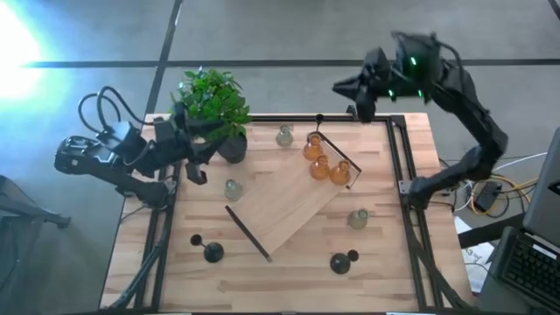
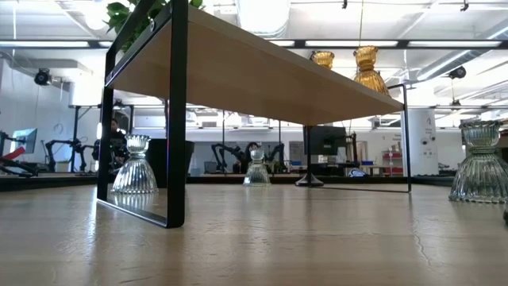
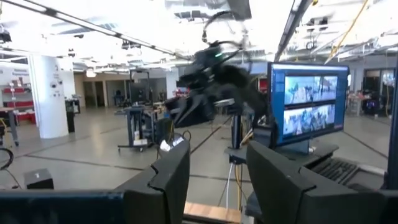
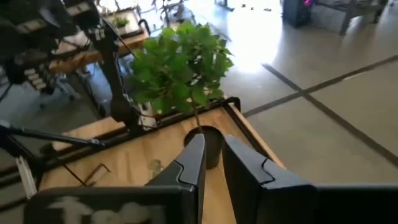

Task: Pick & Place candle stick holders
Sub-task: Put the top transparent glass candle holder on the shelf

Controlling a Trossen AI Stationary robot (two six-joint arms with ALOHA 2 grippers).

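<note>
While both arms are hanging raised at the far edge of the worktop (image 1: 289, 271), neither is carrying anything, so this looks like the gap between one placement and the next pick. The right hand (image 1: 343, 87) is hovering with its fingers (image 4: 193, 163) nearly together and nothing between them. Just below and ahead of it, three amber holders (image 1: 320, 157) are standing close together on the raised wooden shelf (image 1: 284, 206), with a black stemmed holder (image 1: 319, 118) at the shelf's nearest corner. Farther from that hand, pale green-grey holders (image 1: 232, 189) are sitting apart on the worktop, and two more black holders (image 1: 213, 252) are waiting well away at the opposite edge. The left hand (image 1: 198, 171) is idling partly open and empty beside the potted plant (image 1: 214, 101). The next move probably calls for spreading the right fingers, descending over a remaining holder, and closing around its narrow neck.
</note>
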